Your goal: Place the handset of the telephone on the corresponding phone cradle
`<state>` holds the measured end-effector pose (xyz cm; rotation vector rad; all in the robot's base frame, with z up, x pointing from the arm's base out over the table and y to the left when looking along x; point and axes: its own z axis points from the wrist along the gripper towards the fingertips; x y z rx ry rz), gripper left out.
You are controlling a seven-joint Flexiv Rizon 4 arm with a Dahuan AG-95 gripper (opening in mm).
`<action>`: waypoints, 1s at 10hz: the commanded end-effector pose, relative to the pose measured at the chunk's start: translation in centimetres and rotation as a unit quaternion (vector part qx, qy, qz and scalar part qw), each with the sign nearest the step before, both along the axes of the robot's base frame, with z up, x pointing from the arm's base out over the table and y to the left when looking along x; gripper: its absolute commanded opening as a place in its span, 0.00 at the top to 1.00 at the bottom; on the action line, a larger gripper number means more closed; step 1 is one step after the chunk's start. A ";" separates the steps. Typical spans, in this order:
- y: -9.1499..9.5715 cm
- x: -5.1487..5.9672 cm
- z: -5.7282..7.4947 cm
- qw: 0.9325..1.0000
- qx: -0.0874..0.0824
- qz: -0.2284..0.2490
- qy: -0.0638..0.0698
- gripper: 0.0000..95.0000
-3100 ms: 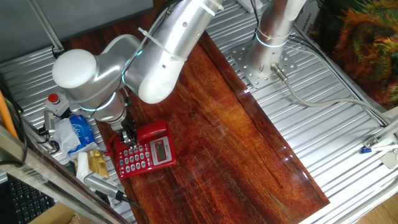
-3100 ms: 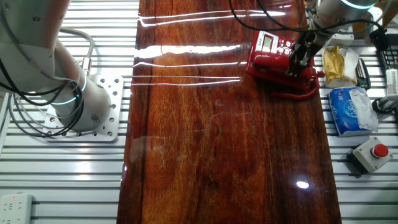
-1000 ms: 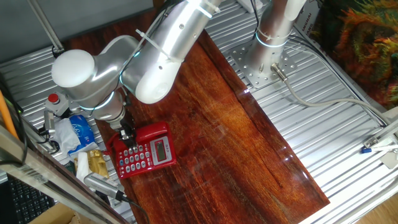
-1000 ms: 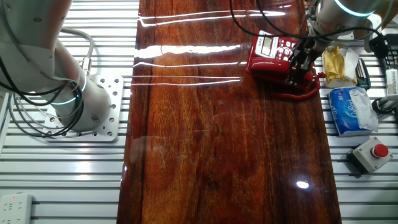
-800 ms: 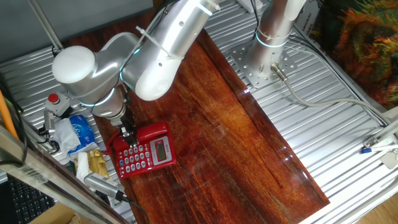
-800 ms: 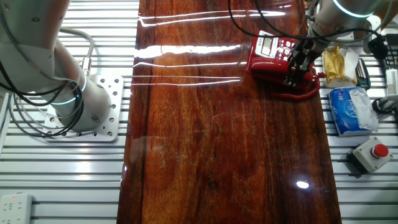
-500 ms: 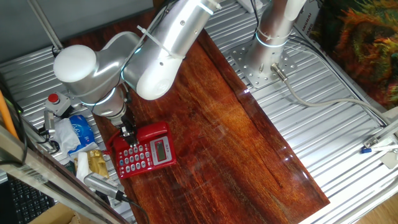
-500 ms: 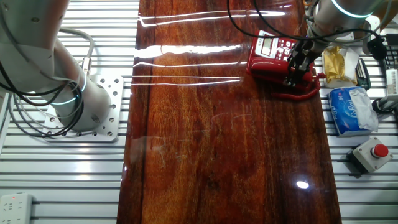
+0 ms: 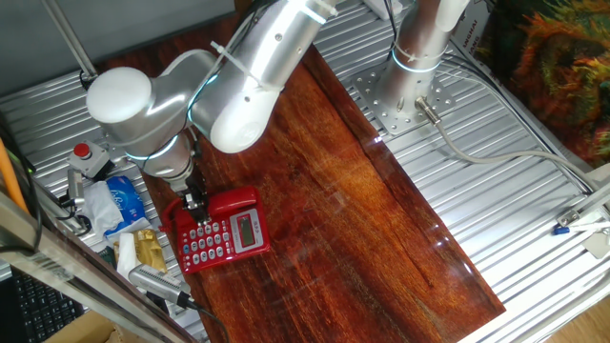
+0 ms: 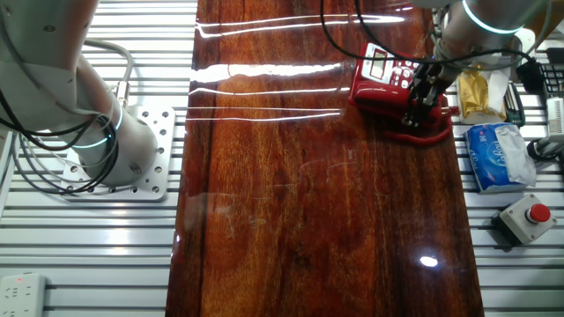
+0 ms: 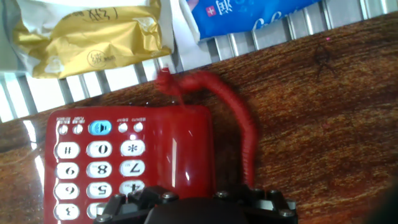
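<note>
The red telephone (image 9: 224, 232) lies near the wood board's left edge, its pale keypad (image 11: 99, 168) showing in the hand view. The glossy red handset (image 11: 186, 152) lies along the phone cradle (image 9: 233, 201) at the top edge of the base. Its curly cord (image 11: 239, 124) loops off onto the wood. My gripper (image 9: 195, 202) is down on the handset's end and seems shut on it. It also shows in the other fixed view (image 10: 421, 95). In the hand view only the gripper's dark body shows at the bottom, and the fingertips are hidden.
A gold packet (image 11: 93, 37) and a blue-and-white packet (image 10: 493, 157) lie on the metal slats just past the phone. A grey box with a red button (image 10: 526, 216) sits nearby. A second arm's base (image 10: 123, 150) stands on the far side of the board.
My arm's elbow has shifted slightly right. The phone base has not turned under the gripper. The gripper stays on the handset.
</note>
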<state>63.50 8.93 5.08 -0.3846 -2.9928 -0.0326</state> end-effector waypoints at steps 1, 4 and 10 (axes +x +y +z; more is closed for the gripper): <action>0.2 -0.1 0.5 1.000 0.006 0.000 -0.008 0.20; 1.0 -0.1 2.0 1.000 0.014 0.000 -0.007 0.20; 1.6 -0.5 3.1 0.999 0.042 0.033 0.009 1.00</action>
